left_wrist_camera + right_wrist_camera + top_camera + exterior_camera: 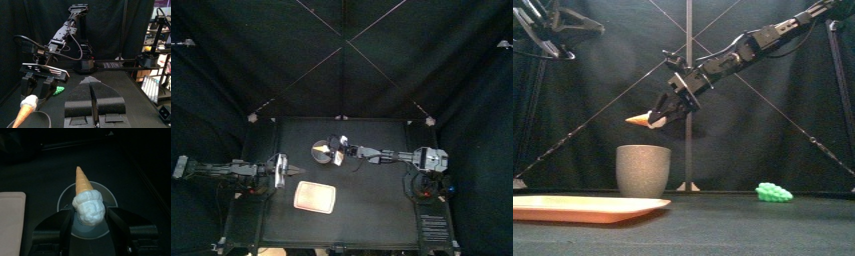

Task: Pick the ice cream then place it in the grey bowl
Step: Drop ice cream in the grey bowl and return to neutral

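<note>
The ice cream (pixel 640 119), an orange cone with a white scoop, hangs tilted above the tall grey speckled cup (pixel 643 170). My right gripper (pixel 660 112) is shut on the scoop end, with the cone tip pointing outward. In the right wrist view the ice cream (pixel 87 198) lies between the jaws, directly over the cup's open mouth (pixel 107 195). The top view shows the right gripper (pixel 339 148) at the cup (pixel 321 153). My left gripper (pixel 93 94) rests shut and holds nothing at the table's left (pixel 278 172).
A flat pink tray (pixel 314 196) lies in front of the cup, near the table's front edge (pixel 587 207). A small green toy (pixel 774 192) sits on the table to the right of the cup.
</note>
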### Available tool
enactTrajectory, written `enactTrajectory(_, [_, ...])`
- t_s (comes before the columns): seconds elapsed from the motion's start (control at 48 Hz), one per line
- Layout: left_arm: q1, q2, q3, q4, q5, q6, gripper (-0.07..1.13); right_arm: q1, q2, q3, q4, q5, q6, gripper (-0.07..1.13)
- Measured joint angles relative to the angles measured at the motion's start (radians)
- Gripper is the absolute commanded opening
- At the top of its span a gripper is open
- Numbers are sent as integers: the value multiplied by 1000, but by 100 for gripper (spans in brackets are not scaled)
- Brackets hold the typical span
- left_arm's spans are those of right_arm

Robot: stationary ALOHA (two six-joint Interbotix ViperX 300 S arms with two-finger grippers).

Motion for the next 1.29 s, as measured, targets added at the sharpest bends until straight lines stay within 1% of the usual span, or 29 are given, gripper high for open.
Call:
enactTrajectory(0.146, [0,-11,2,0,3,0,-3,0,0,0,0,9,5,100])
enactTrajectory(0.229, [0,-15,3,0,3,0,-3,0,0,0,0,11,5,105])
enactTrajectory(0.5, [0,-18,8,0,3,0,-3,-3,-29,15,-11,11,-3,105])
enactTrajectory(0.625, [0,-18,9,0,2,0,-3,-3,-117,58,-18,9,5,105])
enactTrajectory(0.75, [0,-18,9,0,3,0,-3,12,-244,143,-20,-14,0,105])
enactTrajectory(0.854, [0,-18,9,0,3,0,-3,43,-348,218,-23,-37,8,105])
enactTrajectory(1.083, [2,-18,9,9,5,0,-3,161,-597,430,-23,-84,8,105])
enactTrajectory(1.292, [0,-18,9,15,5,0,-3,249,-871,643,9,-201,9,105])
